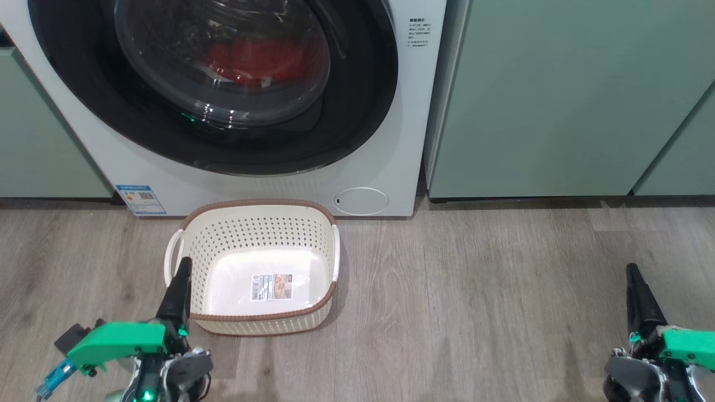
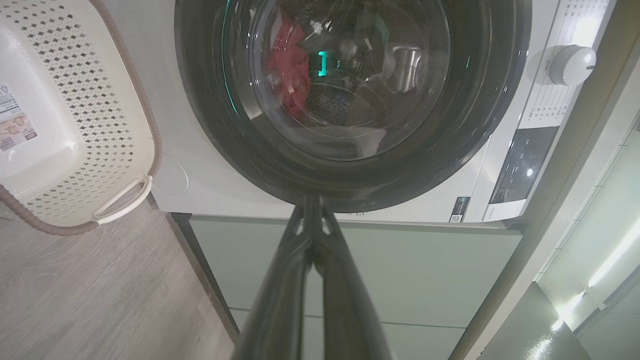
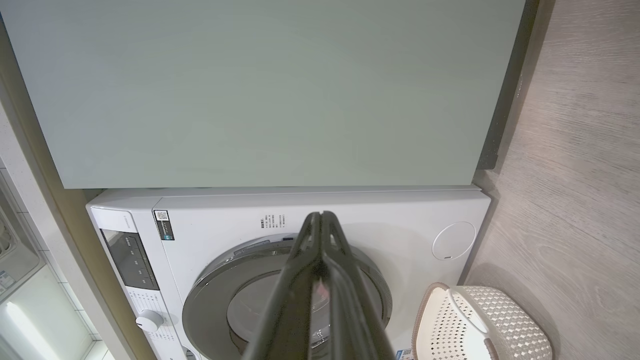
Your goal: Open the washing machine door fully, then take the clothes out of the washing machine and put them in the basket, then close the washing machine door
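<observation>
Left tool [image 1: 184, 267] and right tool [image 1: 632, 272] hang low before the washing machine [image 1: 391, 173], each pinched together and empty. The washing machine door [image 1: 363, 111] looks slightly ajar, red clothes [image 1: 251, 58] behind its glass; the basket [image 1: 257, 204] stands at the machine's foot. Best spread one tool, catch the door's rim edge, then swing it fully wide.

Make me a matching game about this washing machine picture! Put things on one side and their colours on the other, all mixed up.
Things:
1. washing machine door
2. clothes
3. basket
4. cabinet

Colours:
A. pale green
B. bright red
C. glossy black around clear glass
D. cream with a brown braided edge

Pairs: 1-C, 2-B, 3-D, 4-A
</observation>
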Robot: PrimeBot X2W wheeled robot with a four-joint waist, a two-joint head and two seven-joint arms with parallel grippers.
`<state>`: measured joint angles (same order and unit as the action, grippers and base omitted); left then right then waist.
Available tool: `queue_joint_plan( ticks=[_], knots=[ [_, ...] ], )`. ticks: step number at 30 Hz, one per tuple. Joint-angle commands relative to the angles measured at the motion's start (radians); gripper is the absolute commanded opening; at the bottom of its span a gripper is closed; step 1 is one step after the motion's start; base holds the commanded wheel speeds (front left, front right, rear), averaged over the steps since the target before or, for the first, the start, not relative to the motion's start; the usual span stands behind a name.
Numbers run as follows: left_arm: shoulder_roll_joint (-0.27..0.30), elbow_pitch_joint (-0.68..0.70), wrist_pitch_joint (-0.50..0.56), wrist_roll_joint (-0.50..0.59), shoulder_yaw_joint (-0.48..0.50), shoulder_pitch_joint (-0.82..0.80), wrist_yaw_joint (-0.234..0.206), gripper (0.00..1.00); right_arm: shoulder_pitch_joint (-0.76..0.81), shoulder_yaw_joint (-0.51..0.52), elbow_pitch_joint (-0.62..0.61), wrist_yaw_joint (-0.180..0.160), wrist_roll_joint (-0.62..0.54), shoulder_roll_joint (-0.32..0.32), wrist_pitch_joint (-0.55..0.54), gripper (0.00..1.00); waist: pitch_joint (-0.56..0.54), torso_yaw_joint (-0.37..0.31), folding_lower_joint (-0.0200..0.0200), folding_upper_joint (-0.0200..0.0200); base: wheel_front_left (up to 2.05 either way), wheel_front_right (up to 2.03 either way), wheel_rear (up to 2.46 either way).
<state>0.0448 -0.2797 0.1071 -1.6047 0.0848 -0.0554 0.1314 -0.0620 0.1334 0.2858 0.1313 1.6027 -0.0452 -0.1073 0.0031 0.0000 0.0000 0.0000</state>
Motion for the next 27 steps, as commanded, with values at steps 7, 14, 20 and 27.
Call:
queue_joint_plan(
  ticks=[7, 14, 20, 27],
  knots=[
    [0.005, 0.035, 0.006, -0.004, 0.028, -0.053, -0.001, 0.00, -0.046, -0.020, -0.041, -0.001, 0.006, -0.005, -0.006, 0.00, 0.000, 0.000, 0.0000, 0.0000, 0.00, 0.00, 0.00],
    [0.005, 0.035, 0.006, -0.004, 0.028, -0.053, -0.001, 0.00, -0.046, -0.020, -0.041, -0.001, 0.006, -0.005, -0.006, 0.00, 0.000, 0.000, 0.0000, 0.0000, 0.00, 0.00, 0.00],
    [-0.001, -0.019, -0.001, 0.001, -0.001, 0.008, 0.000, 1.00, 0.005, -0.002, 0.021, 0.000, 0.000, 0.002, 0.001, 1.00, 0.000, 0.000, 0.0000, 0.0000, 0.00, 0.00, 0.00],
    [-0.006, -0.071, -0.012, 0.015, -0.001, 0.048, 0.000, 1.00, 0.029, -0.014, 0.072, 0.000, -0.003, 0.012, 0.012, 1.00, 0.001, 0.000, 0.0000, 0.0000, 0.00, 0.00, 0.00]
  ],
)
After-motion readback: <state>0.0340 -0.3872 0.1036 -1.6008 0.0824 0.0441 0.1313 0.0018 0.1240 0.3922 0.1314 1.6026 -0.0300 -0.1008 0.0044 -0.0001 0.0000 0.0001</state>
